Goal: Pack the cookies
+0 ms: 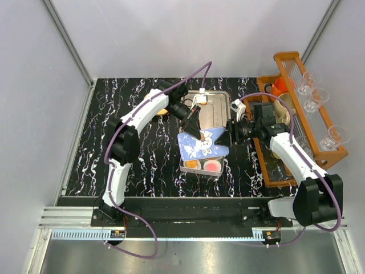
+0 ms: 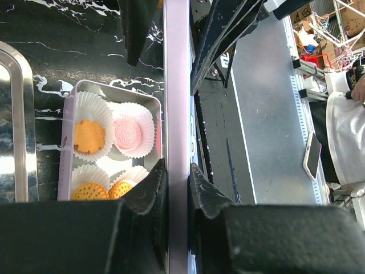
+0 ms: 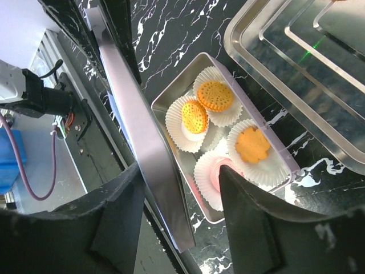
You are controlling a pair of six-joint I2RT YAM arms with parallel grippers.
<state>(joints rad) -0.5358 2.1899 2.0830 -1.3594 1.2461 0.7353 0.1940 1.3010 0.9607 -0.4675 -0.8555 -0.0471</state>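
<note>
A lilac tin box (image 1: 201, 171) on the black marble table holds white paper cups with cookies: a flower-shaped orange one (image 2: 89, 136), a pink one (image 2: 128, 133) and two round orange ones (image 2: 88, 191). My left gripper (image 2: 177, 171) is shut on the edge of the blue patterned lid (image 1: 202, 145) and holds it tilted over the box's far half. My right gripper (image 3: 179, 182) is open. The lid's edge (image 3: 137, 131) runs between its fingers, clear of the right finger. The cookies also show in the right wrist view (image 3: 215, 95).
A steel tray (image 1: 214, 108) lies just behind the box. A wooden tray (image 1: 268, 165) and a wooden rack with glasses (image 1: 311, 108) stand at the right, with an orange cup (image 1: 279, 87). An orange dish (image 1: 162, 111) is partly hidden behind my left arm.
</note>
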